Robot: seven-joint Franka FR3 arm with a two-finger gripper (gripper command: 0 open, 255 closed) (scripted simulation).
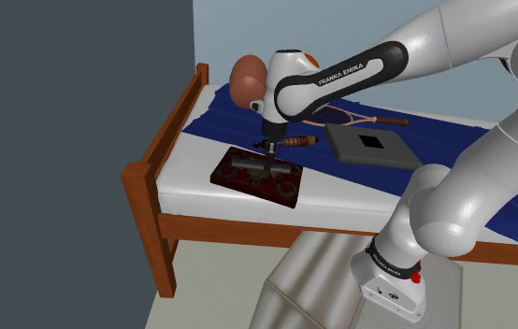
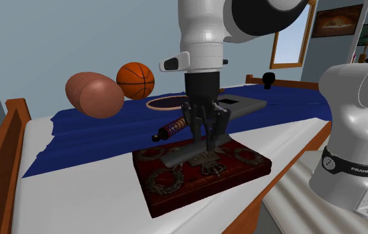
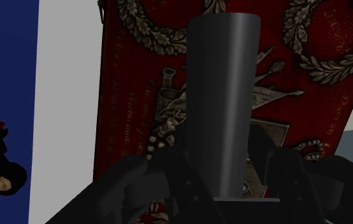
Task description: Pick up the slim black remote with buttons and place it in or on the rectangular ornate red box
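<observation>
– Most of the job done, then?
– Nearly. The gripper (image 2: 207, 138) pinches the slim dark remote (image 2: 179, 156) across its width, low over the ornate red box (image 2: 169, 181) on the bed (image 2: 76, 193). Whether it rests on the lid, I can't tell.
– What's left?
– Letting go, I'd judge, then lifting clear.

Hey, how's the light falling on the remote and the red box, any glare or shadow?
Wrist view: a soft pale sheen runs along the remote; the red box looks dim. Second exterior view: the remote's top reads light grey. Shoulder view: the box looks dark, no glare.
</observation>
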